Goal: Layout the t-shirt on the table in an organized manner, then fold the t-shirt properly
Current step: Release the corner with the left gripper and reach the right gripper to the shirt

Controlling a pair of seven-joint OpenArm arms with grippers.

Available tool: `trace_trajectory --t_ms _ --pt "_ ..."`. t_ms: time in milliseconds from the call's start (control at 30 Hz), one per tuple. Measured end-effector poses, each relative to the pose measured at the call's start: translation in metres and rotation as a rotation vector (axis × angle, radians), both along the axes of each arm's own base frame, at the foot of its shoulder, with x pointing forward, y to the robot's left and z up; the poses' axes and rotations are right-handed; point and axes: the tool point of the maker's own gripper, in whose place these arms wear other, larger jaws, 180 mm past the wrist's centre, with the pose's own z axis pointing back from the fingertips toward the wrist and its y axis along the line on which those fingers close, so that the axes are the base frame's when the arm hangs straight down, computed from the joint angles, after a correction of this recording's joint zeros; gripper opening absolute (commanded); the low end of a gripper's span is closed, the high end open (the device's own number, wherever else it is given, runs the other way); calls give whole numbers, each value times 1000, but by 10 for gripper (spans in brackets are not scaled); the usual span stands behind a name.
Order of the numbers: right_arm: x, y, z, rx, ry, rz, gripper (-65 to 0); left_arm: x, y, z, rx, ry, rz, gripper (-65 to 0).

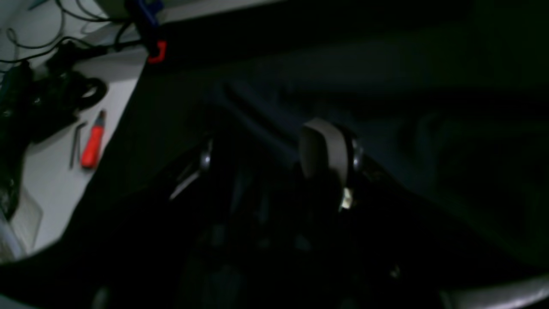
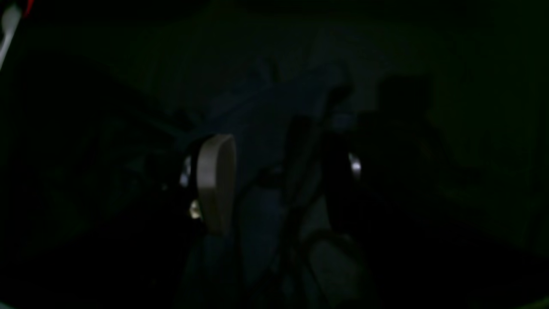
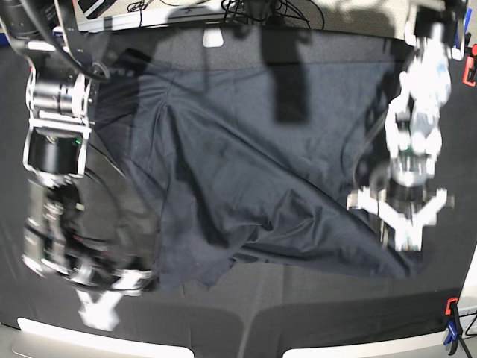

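Note:
The dark navy t-shirt [image 3: 246, 186] lies spread and wrinkled across the table [image 3: 320, 306], with diagonal folds running toward its lower right corner. My left gripper [image 3: 402, 231] hovers at the shirt's lower right edge. In the left wrist view this left gripper [image 1: 266, 159] has its jaws partly open, with a ridge of the t-shirt [image 1: 257, 111] just ahead of them. My right gripper [image 3: 100, 309] is blurred at the lower left, beside the shirt's lower left corner. In the very dark right wrist view the right gripper [image 2: 283, 176] also stands open over dim cloth.
Red and blue clamps [image 3: 451, 321] grip the table's right corners, and one of them [image 1: 158, 51] shows in the left wrist view. A red screwdriver [image 1: 93, 143], hex keys [image 1: 77, 141] and black cables [image 1: 55, 94] lie on the white surface beside the table.

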Motion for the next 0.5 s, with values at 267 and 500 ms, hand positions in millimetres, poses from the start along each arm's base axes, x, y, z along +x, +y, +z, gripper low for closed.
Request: trace_trajectory --t_ms 267,500 --pt "25 10 -13 -171 -71 -59 -334 -32 2 -35 46 88 -1 -399" --pt "44 -7 -46 -174 57 -149 -334 -43 4 -45 75 118 -1 -399"
